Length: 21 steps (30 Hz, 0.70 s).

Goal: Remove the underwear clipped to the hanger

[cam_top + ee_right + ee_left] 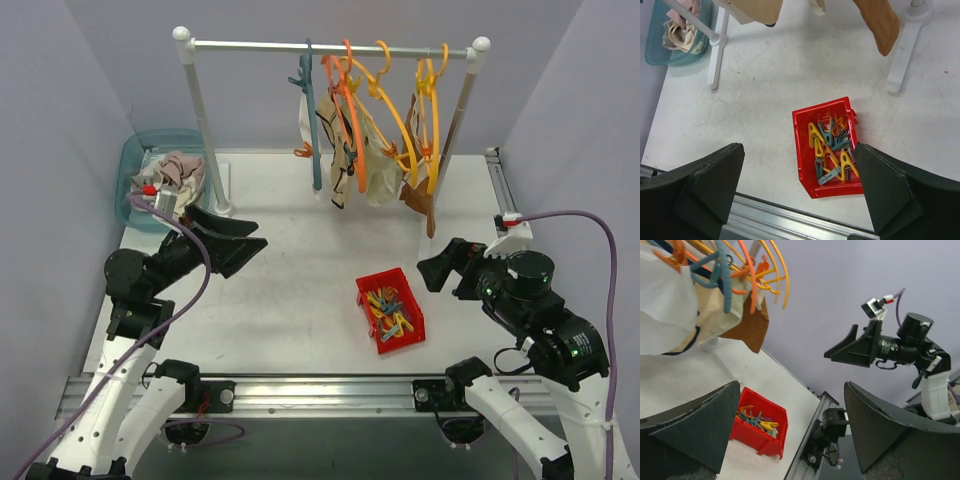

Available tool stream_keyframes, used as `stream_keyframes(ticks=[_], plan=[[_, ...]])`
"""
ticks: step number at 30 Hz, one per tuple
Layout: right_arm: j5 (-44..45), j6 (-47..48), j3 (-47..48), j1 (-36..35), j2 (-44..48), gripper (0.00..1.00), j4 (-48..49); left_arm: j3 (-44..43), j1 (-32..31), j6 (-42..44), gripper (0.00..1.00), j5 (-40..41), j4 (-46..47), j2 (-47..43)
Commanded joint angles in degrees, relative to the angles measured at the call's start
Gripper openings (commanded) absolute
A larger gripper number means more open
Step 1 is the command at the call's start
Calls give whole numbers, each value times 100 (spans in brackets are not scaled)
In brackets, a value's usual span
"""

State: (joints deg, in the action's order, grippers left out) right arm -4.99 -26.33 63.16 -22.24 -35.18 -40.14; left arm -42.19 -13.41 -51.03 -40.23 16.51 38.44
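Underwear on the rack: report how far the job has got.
Left: some briefs lie in the teal tub, and pegs sit in the red bin. In hand: nothing; left gripper and right gripper are open and empty. Done: more underwear hangs clipped on the hangers.

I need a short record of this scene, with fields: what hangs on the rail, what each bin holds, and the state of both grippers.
rail: hangers with hanging underwear, several pieces
teal bin: loose underwear pile
red bin: coloured clothespins
left gripper: open, empty, beside the teal bin
right gripper: open, empty, right of the red bin
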Motion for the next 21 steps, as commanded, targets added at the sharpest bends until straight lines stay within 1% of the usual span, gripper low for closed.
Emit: stream_keyframes(ticks=[1, 3, 5, 6, 7, 8, 9, 10, 11, 12, 13, 14, 15, 17, 19, 21], plan=[[-10, 250, 320, -35, -200, 100, -29, 10, 40, -496, 94, -740, 968, 329], [42, 373, 521, -44, -305, 100, -55, -8, 49, -583, 94, -942, 828, 593], [226, 444, 758, -44, -532, 100, -90, -8, 58, -540, 94, -1075, 722, 639], [444, 505, 890, -35, -638, 100, -143, 1, 58, -436, 94, -1101, 652, 595], [647, 593, 1222, -35, -752, 100, -169, -34, 58, -322, 94, -1058, 469, 543], [805, 655, 1382, -35, -980, 100, -204, -156, 66, -146, 94, -1014, 197, 464], [972, 725, 1584, -35, -1104, 100, -292, -236, 67, 273, 94, -944, -458, 306], [1279, 873, 1916, -35, -1236, 100, -310, -306, 67, 486, 94, -865, -795, 209], [1334, 953, 2085, -35, -1463, 100, -319, -376, 67, 680, 94, -681, -1112, 130], [1378, 1050, 2235, -35, -1587, 100, -310, -499, 67, 1021, 94, -610, -1672, -36], [1422, 1207, 2393, -35, -1728, 100, -310, -596, 67, 1190, 94, -548, -2113, -107], [1431, 1287, 2760, -35, -1999, 100, -319, -684, 67, 1365, 94, -382, -2439, -195], [1448, 1366, 2911, -35, -2150, 100, -319, -859, 67, 1654, 94, -285, -3051, -361], [1545, 1559, 3341, -44, -2544, 99, -319, -878, 67, 1832, 94, -100, -3408, -564], [1781, 1569, 3536, -44, -2791, 98, -310, -800, 67, 1973, 94, 216, -3733, -872], [1941, 1595, 3677, -35, -3143, 97, -171, -738, 67, 2000, 94, 287, -3900, -1056]])
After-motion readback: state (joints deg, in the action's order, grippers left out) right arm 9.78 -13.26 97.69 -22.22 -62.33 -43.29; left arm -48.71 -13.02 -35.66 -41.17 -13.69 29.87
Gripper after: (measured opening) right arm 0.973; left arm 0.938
